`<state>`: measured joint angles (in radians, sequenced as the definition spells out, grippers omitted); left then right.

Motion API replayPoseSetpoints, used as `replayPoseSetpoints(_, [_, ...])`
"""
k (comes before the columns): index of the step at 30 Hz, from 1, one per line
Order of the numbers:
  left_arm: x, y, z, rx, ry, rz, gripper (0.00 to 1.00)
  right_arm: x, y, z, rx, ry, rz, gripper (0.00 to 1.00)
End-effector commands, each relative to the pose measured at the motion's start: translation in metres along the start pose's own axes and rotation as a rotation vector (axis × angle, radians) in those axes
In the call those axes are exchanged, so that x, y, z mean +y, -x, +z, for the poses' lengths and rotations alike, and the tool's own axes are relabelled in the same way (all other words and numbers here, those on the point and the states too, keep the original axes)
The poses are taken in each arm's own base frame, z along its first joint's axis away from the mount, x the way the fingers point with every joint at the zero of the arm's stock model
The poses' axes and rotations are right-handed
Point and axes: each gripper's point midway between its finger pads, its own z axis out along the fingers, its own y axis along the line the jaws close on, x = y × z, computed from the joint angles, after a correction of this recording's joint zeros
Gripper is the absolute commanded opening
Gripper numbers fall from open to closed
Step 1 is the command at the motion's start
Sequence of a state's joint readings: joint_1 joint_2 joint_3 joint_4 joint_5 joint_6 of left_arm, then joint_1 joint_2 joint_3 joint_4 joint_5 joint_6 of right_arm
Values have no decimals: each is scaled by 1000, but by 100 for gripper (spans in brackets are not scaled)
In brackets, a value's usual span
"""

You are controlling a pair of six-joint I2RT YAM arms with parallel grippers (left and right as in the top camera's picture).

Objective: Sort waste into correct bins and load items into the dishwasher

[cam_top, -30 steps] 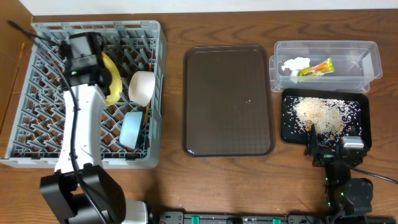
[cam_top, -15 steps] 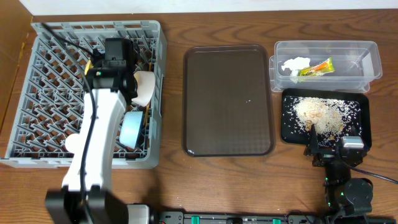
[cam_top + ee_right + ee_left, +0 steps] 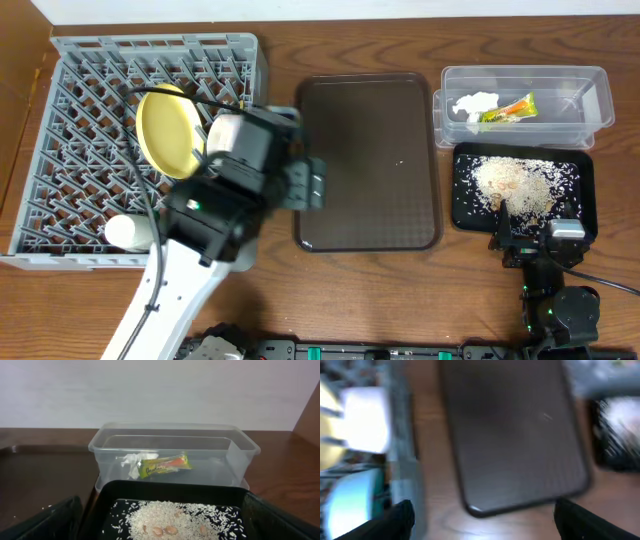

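Left tool (image 3: 306, 183) hangs just right of rack (image 3: 70, 150), seemingly empty.

wooden worktop (image 3: 400, 290) — brown, grained | dark-brown serving tray (image 3: 368, 165) — flat at its centre, one pale speck on it | white wall (image 3: 150, 390) behind

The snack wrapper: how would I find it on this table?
Start at the clear plastic tub at the far right, behind the black tray of rice. Inside, the wrapper is the green-orange-yellow strip beside the crumpled white tissue.
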<state>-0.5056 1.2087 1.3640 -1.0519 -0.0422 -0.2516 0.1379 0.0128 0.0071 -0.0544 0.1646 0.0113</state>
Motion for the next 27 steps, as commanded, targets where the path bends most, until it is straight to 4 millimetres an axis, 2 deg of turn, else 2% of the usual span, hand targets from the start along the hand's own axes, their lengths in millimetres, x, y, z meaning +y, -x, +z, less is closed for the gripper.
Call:
replayPoseSetpoints(1, [-16, -15, -9, 38, -24, 64, 91, -6, -1, 0, 2, -23, 11, 99])
replayPoseSetpoints(4, [-11, -17, -15, 27, -9, 37, 92, -6, -1, 0, 2, -23, 11, 99])
replayPoseSetpoints(6, [-1, -9, -31, -51, 6, 14, 92, -6, -1, 0, 2, -23, 11, 99])
replayPoseSetpoints(9, [3, 4, -52, -158, -16, -8, 92, -6, -1, 0, 2, -23, 11, 99])
replayPoseSetpoints(12, [2, 24, -74, -336, -54, 74, 93, -6, -1, 0, 2, -23, 11, 99])
replayPoseSetpoints(14, [2, 31, -83, -467, -89, 144, 93, -6, -1, 0, 2, -23, 11, 99])
replayPoseSetpoints(18, [2, 28, -77, -617, -127, 213, 93, -6, -1, 0, 2, -23, 11, 99])
replayPoseSetpoints(27, [31, -19, -23, -813, -109, 166, 93, -6, -1, 0, 2, -23, 11, 99])
